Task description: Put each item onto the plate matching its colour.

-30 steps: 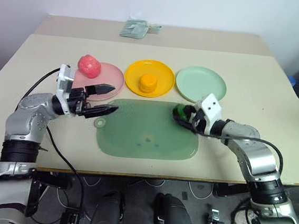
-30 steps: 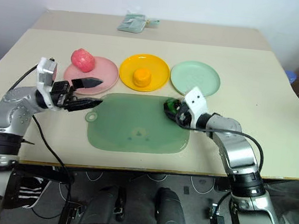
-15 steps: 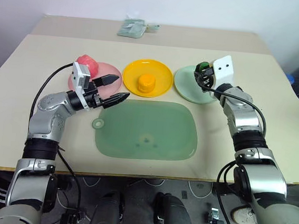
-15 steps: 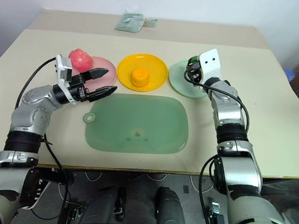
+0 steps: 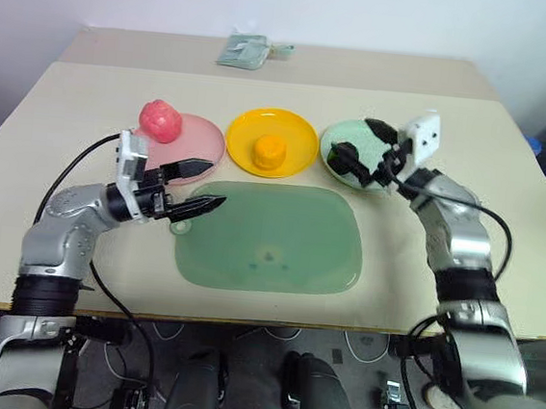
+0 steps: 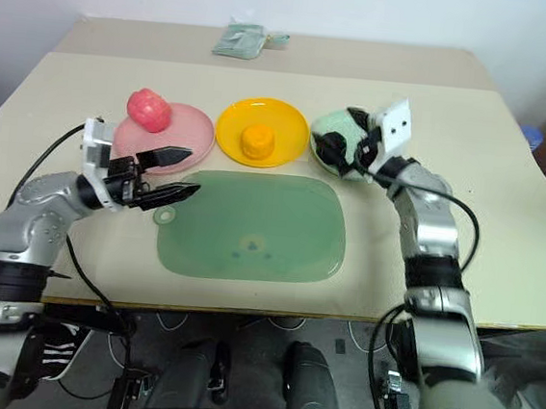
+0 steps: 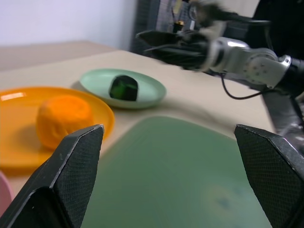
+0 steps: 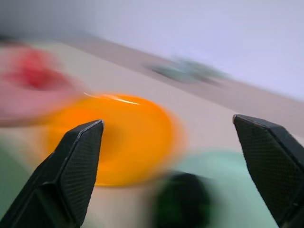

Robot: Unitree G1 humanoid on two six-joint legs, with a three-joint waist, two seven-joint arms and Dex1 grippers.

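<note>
Eye views: the right gripper [image 5: 360, 153], jaws spread and released, is seen over the green plate [image 5: 342, 139]; the green lump is masked beneath it; a straight upward retreat is advised. Left wrist view: the lump [image 7: 123, 88] is shown lying on that plate, beyond the left gripper [image 7: 171, 164], spread and empty. Right wrist view: the lump [image 8: 183, 202] is blurred, cut off below the fingers.

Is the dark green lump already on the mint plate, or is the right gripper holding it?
On the plate. The lump sits in the mint plate, and the right gripper is open above it, fingers spread apart.
</note>
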